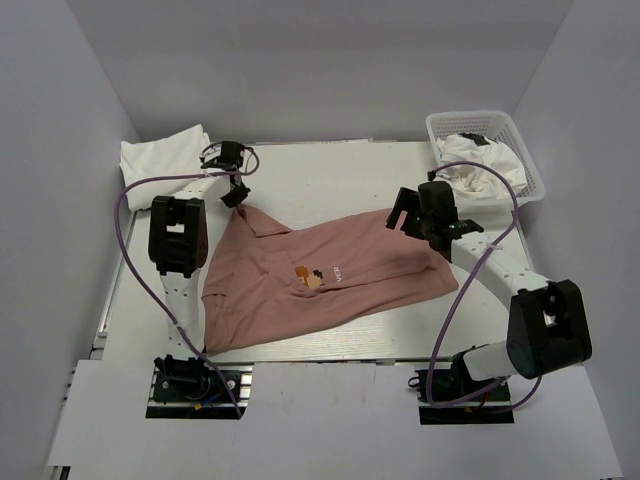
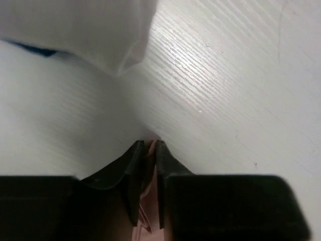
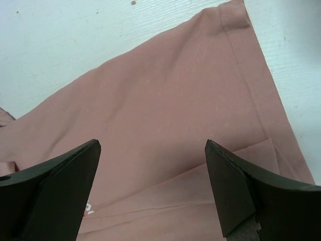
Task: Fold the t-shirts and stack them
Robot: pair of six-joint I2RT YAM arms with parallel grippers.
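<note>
A dusty-pink t-shirt [image 1: 320, 275] with a small pixel print lies spread across the middle of the table. My left gripper [image 1: 238, 196] is shut on the shirt's far-left corner; in the left wrist view pink cloth [image 2: 149, 150] is pinched between the black fingers. My right gripper [image 1: 408, 212] is open above the shirt's far-right corner. In the right wrist view its gripper [image 3: 153, 145] hangs with jaws wide apart over the pink cloth [image 3: 165, 115]. A folded white t-shirt [image 1: 165, 153] lies at the far left, and also shows in the left wrist view [image 2: 75, 30].
A white mesh basket [image 1: 520, 135] at the far right holds crumpled white t-shirts [image 1: 480, 165]. Grey walls enclose the table on three sides. Purple cables loop from both arms.
</note>
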